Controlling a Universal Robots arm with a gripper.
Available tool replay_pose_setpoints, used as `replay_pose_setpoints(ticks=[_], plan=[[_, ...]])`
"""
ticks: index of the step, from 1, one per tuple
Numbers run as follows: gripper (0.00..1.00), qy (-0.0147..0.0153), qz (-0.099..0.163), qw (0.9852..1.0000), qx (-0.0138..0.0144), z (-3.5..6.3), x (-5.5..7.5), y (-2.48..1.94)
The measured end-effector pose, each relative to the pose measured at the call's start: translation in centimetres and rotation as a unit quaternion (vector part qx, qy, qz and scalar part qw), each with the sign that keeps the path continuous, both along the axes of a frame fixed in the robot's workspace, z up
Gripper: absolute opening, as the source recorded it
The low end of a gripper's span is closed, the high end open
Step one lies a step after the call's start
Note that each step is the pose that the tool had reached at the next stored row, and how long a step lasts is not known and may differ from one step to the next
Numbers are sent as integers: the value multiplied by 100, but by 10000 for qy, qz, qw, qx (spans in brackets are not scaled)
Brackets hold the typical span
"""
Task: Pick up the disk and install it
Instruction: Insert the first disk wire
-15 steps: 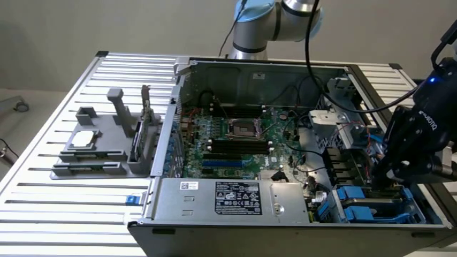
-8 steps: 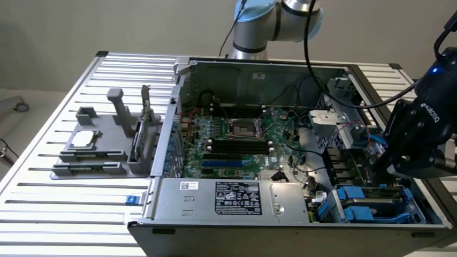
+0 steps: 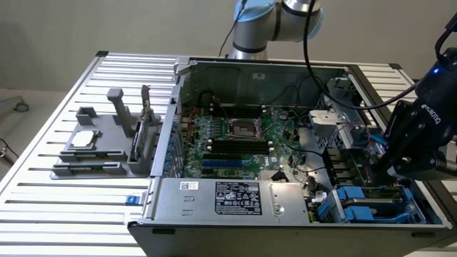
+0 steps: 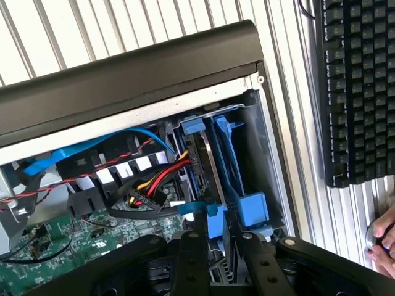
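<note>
got the gripper (image 4: 213,243) half closed on the disk's (image 4: 199,161) blue frame, disk sits edge-on in the cage (image 4: 247,132) straight ahead of the fingers (image 4: 192,253), long axis pointing away from me

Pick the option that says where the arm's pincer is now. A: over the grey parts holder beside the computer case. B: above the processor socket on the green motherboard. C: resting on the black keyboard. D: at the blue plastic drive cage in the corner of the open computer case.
D: the black pincer sits right at the blue plastic drive cage in the corner of the open grey metal computer case, with blue carrier parts between its fingers.
</note>
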State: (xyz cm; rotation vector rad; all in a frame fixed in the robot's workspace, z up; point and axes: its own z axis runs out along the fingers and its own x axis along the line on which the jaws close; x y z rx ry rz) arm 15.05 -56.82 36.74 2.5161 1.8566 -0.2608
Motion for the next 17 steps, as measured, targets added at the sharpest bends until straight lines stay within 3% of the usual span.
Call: replay_pose_setpoints(ticks=[6,17], plan=[[25,0,0,10000,0,0,0,-53],[25,0,-2,10000,-1,116,-25,-57]])
